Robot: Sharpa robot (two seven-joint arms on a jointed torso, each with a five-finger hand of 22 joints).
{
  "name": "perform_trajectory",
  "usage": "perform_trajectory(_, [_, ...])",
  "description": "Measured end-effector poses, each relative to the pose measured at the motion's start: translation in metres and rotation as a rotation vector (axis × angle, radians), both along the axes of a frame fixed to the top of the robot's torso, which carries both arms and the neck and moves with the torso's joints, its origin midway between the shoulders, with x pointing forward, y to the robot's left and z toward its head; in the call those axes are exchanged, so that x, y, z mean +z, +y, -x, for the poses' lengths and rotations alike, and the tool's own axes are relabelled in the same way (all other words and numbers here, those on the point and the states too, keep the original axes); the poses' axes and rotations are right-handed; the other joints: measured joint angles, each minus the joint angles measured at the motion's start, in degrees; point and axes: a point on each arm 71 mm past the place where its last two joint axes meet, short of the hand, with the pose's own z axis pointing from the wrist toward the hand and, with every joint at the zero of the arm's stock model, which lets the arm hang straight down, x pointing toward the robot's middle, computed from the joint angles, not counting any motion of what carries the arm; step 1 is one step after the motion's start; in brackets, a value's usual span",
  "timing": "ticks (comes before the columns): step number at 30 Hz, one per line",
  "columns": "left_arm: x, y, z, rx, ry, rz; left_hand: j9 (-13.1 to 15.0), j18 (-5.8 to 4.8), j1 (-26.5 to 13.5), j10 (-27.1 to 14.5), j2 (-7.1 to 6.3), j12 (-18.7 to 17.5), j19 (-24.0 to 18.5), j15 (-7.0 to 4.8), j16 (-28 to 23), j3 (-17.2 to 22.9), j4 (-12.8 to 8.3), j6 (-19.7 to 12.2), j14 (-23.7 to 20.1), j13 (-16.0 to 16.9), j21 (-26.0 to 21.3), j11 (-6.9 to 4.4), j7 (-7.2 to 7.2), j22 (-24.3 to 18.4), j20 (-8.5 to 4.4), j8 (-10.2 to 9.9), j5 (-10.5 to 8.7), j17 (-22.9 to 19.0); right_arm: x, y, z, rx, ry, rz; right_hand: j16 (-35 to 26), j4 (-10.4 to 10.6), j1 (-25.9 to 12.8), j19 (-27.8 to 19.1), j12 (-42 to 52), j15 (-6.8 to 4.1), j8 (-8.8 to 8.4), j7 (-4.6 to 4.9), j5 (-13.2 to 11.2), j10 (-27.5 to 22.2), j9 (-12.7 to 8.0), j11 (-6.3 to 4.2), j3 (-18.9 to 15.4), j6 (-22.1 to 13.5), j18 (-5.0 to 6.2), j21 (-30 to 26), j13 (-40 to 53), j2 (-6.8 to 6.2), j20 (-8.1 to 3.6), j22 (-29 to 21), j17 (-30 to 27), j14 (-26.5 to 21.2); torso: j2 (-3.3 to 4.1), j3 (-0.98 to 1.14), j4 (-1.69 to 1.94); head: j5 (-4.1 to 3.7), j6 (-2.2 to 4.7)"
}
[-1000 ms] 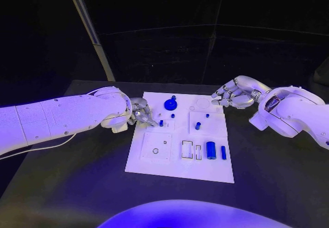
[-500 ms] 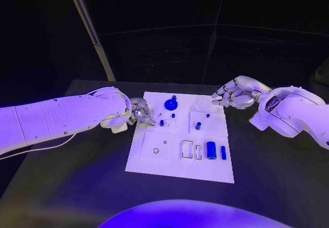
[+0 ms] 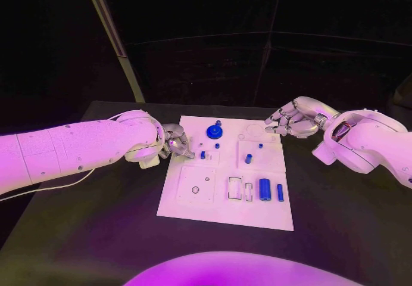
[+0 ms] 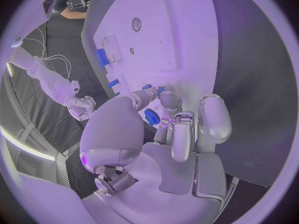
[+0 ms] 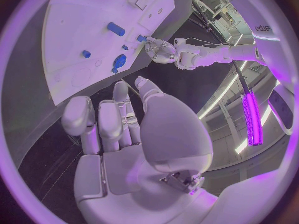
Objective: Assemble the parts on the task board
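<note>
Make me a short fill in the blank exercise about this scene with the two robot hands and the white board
1. The white rectangular task board lies on a ____ table.
2. The silver left hand is at the board's ____ edge, seen from the head view.
3. The small parts on the board, such as the large cylinder, are coloured ____.
4. The silver right hand holds ____.

Missing words: black; left; blue; nothing

A black table [image 3: 103, 196] carries the white task board [image 3: 219, 205], which lies flat near its middle, slightly skewed, its far edge toward the table's far side. A pale cable [image 3: 52, 186] seems to trail onto the table's left part.
</note>
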Motion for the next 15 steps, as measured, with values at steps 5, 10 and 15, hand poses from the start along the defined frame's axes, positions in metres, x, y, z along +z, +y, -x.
perform_trajectory(5, [0.006,0.001,-0.001,0.002,-0.005,0.010,0.2,-0.01,-0.5,0.0,-0.03,0.0,0.0,0.00,0.0,0.6,-0.3,0.0,0.0,0.0,0.0,0.00,0.01,0.0,0.00,0.2,0.00,0.0,0.000,0.000,0.000,0.001,0.002,0.000,0.0,0.0,0.0,0.0,0.0,0.00,0.00,0.00,0.0,0.0,0.0,0.00,0.0,0.0,0.00,0.0,0.0,0.00,0.00,0.0,0.0,0.0,-0.01,0.00,0.00,0.00,0.04])
perform_trajectory(10, [0.015,0.002,-0.003,0.006,-0.012,0.021,0.2,-0.01,-0.7,0.0,-0.19,0.0,0.0,0.00,0.0,0.8,-0.5,-0.1,0.0,-0.1,0.0,0.01,0.09,0.0,0.00,0.3,0.00,0.0,0.000,0.000,0.000,0.002,0.003,0.001,0.0,0.0,0.0,0.0,0.0,0.00,0.00,0.00,0.0,0.0,0.0,0.00,0.0,0.0,0.00,0.0,0.0,0.00,0.00,0.0,0.0,0.0,0.00,0.02,0.00,0.03,0.07])
perform_trajectory(15, [0.027,0.004,-0.009,0.008,-0.009,0.031,0.2,0.00,-1.4,0.0,0.12,-0.3,0.0,0.00,0.0,1.6,-0.9,-0.1,0.0,-0.4,-0.2,0.03,0.09,-0.2,0.00,0.3,-0.04,0.0,0.000,0.002,-0.001,0.005,0.004,0.000,0.0,0.0,0.0,0.0,0.0,0.00,0.00,0.00,0.0,0.0,0.0,0.00,0.0,0.0,0.00,0.0,0.0,0.00,0.00,0.0,0.0,0.0,0.01,0.02,-0.04,0.04,0.03])
